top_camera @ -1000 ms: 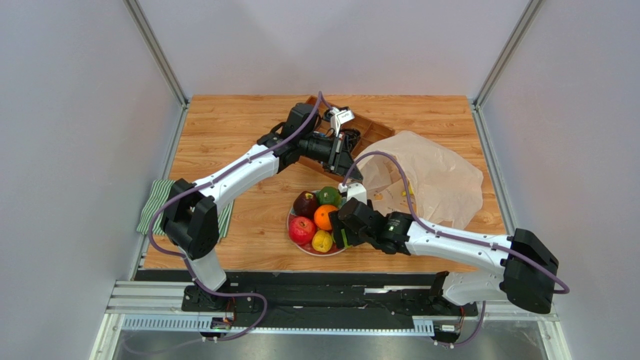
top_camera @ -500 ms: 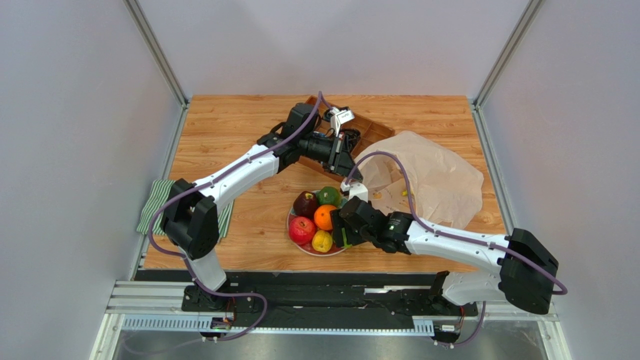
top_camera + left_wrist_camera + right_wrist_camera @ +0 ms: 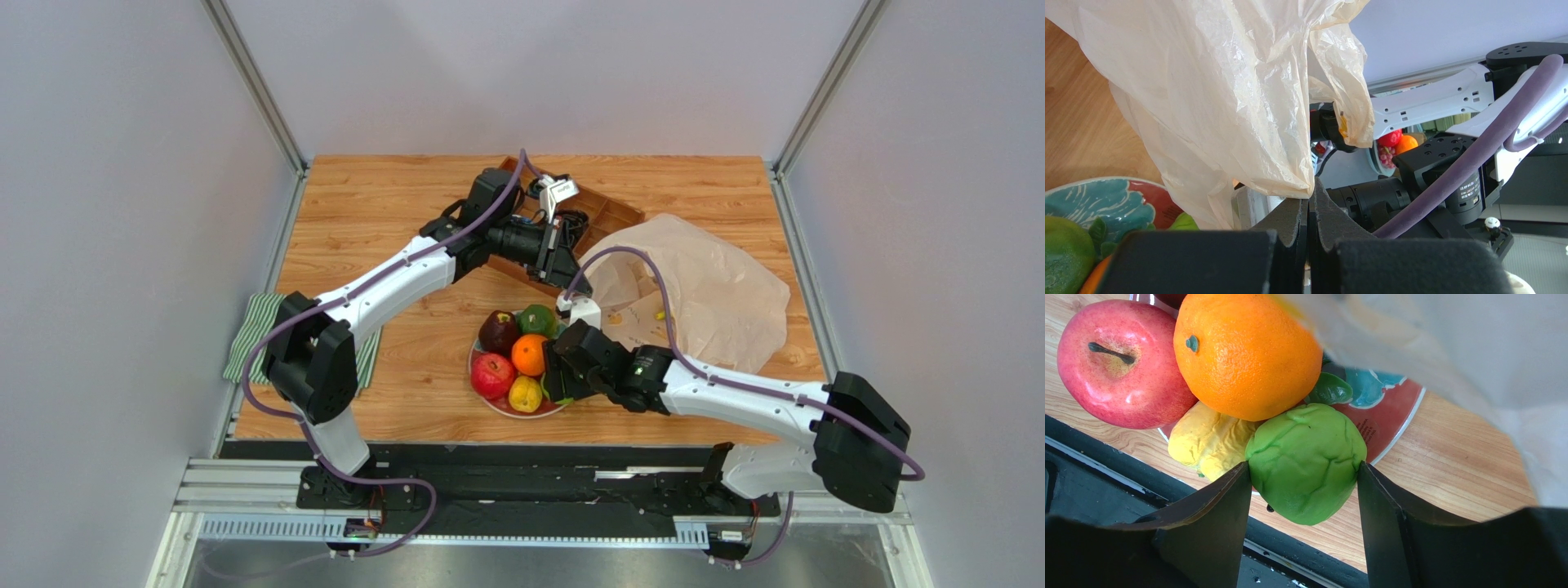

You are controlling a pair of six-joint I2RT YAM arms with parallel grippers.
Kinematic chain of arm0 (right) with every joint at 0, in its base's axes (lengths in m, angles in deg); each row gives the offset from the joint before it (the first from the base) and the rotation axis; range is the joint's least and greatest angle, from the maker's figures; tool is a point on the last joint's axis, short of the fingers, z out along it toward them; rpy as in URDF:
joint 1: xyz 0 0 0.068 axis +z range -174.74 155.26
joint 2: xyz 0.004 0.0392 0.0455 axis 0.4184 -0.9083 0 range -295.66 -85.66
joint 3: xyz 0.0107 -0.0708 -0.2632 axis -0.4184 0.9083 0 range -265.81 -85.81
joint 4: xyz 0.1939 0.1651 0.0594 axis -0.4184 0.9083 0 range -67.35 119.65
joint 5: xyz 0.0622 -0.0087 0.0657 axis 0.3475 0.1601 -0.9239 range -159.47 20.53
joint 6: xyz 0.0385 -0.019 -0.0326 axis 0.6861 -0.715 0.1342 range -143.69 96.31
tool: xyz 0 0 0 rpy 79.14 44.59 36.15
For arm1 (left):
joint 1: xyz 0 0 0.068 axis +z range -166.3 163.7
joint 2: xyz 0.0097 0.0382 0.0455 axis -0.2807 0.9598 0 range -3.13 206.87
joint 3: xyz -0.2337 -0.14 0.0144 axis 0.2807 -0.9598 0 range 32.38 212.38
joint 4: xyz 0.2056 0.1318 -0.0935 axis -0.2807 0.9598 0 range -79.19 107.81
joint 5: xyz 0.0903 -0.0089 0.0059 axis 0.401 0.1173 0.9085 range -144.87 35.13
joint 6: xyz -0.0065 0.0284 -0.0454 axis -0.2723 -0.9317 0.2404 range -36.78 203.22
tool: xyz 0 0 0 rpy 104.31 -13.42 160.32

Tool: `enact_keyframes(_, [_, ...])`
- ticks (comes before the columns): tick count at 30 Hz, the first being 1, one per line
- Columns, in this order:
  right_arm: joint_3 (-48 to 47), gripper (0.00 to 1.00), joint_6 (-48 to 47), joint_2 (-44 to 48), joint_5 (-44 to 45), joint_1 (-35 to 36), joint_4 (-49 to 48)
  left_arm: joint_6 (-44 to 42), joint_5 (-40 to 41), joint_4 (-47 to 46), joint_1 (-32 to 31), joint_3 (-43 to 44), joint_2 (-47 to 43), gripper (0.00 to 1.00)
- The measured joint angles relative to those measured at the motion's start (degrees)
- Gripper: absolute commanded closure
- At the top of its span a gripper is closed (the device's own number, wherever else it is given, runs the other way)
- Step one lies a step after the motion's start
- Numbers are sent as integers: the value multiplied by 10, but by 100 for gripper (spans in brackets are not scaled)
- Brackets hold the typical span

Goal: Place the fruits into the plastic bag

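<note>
The right pincer has narrowed onto the green fruit at the edge of the plate, fingers touching both its sides, so it looks ready to lift. The left pincer stays clenched on the rim of the bag, holding it up beside the plate.

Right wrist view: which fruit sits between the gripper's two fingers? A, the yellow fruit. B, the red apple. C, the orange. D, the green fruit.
D: the green fruit fills the gap between the right gripper fingers, while the orange and the red apple lie beyond the fingertips, outside the jaws.
</note>
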Motion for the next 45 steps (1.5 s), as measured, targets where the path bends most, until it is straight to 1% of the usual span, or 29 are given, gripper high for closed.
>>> enact_keyframes(4, [0,79,-1,10,2,-2,10,0,0,0,0,0,0,100])
enact_keyframes(5, [0,80,-3,14,2,-2,15,0,0,0,0,0,0,100])
enact_keyframes(8, [-9,80,-18,28,-1,-1,44,0,0,0,0,0,0,100])
enact_keyframes(12, [-19,80,-45,85,-19,13,82,-2,-4,-2,1,9,0,100])
enact_keyframes(15, [-44,80,-62,136,-28,17,101,-6,-2,3,1,10,0,100])
enact_keyframes(23, [-123,79,-97,251,-17,16,106,-9,0,14,1,10,0,100])
enact_keyframes(26, [-134,79,-110,278,13,7,108,-9,0,14,1,10,0,100])
enact_keyframes(32, [-146,79,-120,271,97,-41,147,-10,0,14,1,10,0,100])
enact_keyframes(38, [-146,80,-121,244,137,-104,180,-10,0,14,1,10,0,100])
enact_keyframes(42, [-146,81,-124,195,180,-111,185,-10,0,14,1,10,0,100])
enact_keyframes(45, [-146,80,-126,132,201,-111,181,-10,0,14,1,10,0,100])
